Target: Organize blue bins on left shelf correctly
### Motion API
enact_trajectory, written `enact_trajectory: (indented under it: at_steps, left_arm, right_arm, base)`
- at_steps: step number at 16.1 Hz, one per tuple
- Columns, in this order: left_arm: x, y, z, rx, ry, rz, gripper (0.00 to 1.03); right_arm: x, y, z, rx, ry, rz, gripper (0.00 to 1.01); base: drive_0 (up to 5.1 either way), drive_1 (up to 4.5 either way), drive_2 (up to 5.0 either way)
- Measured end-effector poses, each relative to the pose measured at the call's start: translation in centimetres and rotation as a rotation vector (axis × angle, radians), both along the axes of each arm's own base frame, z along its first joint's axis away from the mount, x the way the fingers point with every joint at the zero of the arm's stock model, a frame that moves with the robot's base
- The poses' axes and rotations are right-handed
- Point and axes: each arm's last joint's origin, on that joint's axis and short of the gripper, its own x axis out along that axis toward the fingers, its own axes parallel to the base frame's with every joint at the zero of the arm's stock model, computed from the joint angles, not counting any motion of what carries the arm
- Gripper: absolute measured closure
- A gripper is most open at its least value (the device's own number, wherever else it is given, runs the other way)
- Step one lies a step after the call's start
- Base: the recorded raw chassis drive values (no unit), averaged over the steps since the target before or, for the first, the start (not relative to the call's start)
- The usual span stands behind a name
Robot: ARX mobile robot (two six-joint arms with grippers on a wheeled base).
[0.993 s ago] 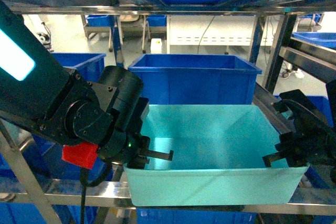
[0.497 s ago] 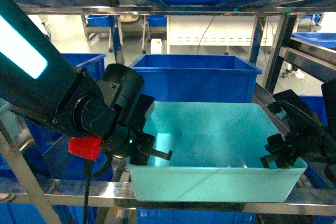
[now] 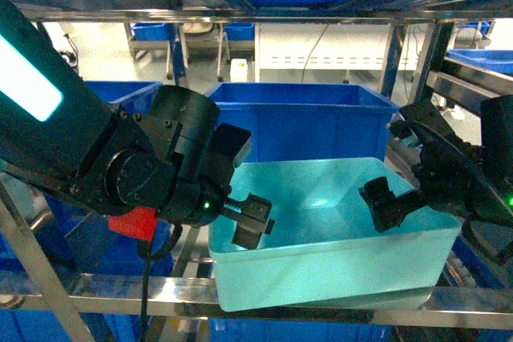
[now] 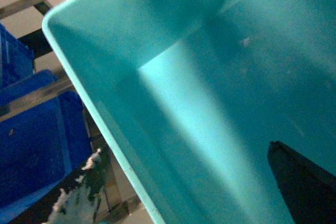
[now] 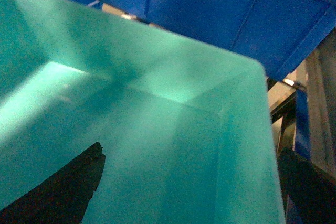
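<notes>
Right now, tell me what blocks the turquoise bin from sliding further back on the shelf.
The dark blue bin sits directly behind the turquoise bin on the same shelf level, with a gap to its rear wall. Both tools, left and right, reach inside the turquoise bin; nothing else visibly blocks it.

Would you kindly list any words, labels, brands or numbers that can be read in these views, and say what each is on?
None: no readable text shows in any view.
The turquoise bin bears no label or marking on its visible walls.
The dark blue bin behind it shows plain faces.
The steel shelf carries no visible tag.
</notes>
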Motion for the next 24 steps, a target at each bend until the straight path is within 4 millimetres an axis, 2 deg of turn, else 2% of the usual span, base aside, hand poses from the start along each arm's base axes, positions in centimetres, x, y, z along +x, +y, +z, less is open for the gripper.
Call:
enact_trajectory:
  at_steps: [1, 2, 4, 7, 10, 14, 17, 21, 23, 24]
  left_arm:
    - [0.1, 0.1, 0.7, -0.013, -0.032, 0.000, 0.07]
    - [0.2, 0.2, 1.5, -0.028, -0.075, 0.003, 0.04]
    - [-0.3, 0.8, 2.2, -0.047, -0.126, 0.023, 0.05]
    - [-2.7, 1.6, 2.8, -0.049, -0.187, 0.046, 0.05]
    - [-6.7, 1.7, 5.0, -0.080, -0.282, 0.037, 0.05]
    - [-13.5, 3.4, 5.2, -0.064, -0.302, 0.099, 0.05]
    - [-17.1, 4.2, 7.9, -0.091, -0.391, 0.134, 0.05]
    - [-22.7, 6.4, 10.8, -0.087, -0.487, 0.277, 0.05]
    - [-25.0, 6.7, 11.9, -0.098, -0.534, 0.349, 0.05]
    - [-25.6, 6.5, 12.7, -0.121, -0.569, 0.368, 0.05]
  right_arm:
    - [0.1, 0.1, 0.5, 0.009, -0.036, -0.004, 0.04]
    - [0.1, 0.1, 1.1, 0.017, -0.062, -0.012, 0.03]
    - [-0.2, -0.1, 2.0, 0.043, -0.116, -0.055, 0.03]
    - [-1.9, -0.3, 3.1, 0.086, -0.176, -0.075, 0.03]
    - [-5.3, -1.0, 4.1, 0.135, -0.265, -0.083, 0.03]
    - [-11.1, -2.3, 5.5, 0.165, -0.312, -0.094, 0.03]
    - [-15.5, -2.7, 7.9, 0.182, -0.364, -0.090, 0.03]
    - [-19.9, -4.8, 11.9, 0.229, -0.417, -0.217, 0.03]
    - [-21.9, -5.1, 12.9, 0.245, -0.422, -0.244, 0.03]
    - [-22.2, -5.4, 13.5, 0.249, -0.456, -0.257, 0.03]
  base:
    - [0.0, 0.00, 0.0]
    - [0.0, 0.00, 0.0]
    - [0.0, 0.00, 0.0]
    - [0.0, 0.00, 0.0]
    - [0.0, 0.00, 0.0]
    - [0.0, 0.00, 0.0]
    - [0.0, 0.00, 0.0]
    - [0.0, 0.00, 0.0]
    - [0.0, 0.00, 0.0]
    - [0.0, 0.00, 0.0]
